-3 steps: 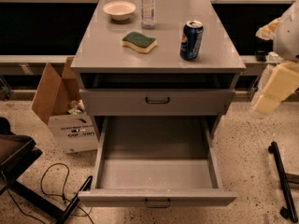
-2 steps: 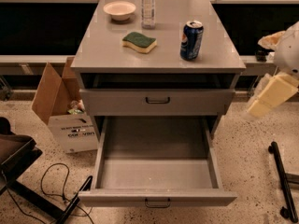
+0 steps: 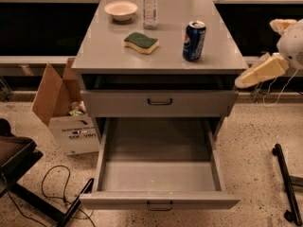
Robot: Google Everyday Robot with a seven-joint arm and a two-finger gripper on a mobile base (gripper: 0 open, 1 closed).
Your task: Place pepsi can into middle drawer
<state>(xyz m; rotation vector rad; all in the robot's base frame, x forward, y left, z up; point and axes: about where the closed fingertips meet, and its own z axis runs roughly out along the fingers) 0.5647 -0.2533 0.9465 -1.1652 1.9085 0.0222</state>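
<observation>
One gripper (image 3: 259,71) off cabinet's right side, grip fully open. pepsi can (image 3: 194,40) upright, up-left of it, apart — middle drawer (image 3: 158,174) open, down-left.

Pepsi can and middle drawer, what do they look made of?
Pepsi can: likely thin metal, glossy blue print, silvery rim. Middle drawer: probably painted sheet metal, flat matte grey. Pincer hangs right of the cabinet.

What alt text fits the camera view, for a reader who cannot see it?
A pepsi can stands upright on a grey cabinet, right of a sponge, bowl and bottle; below, the middle drawer is pulled open and empty. The gripper hangs beyond the cabinet's right edge, apart from the can.
</observation>
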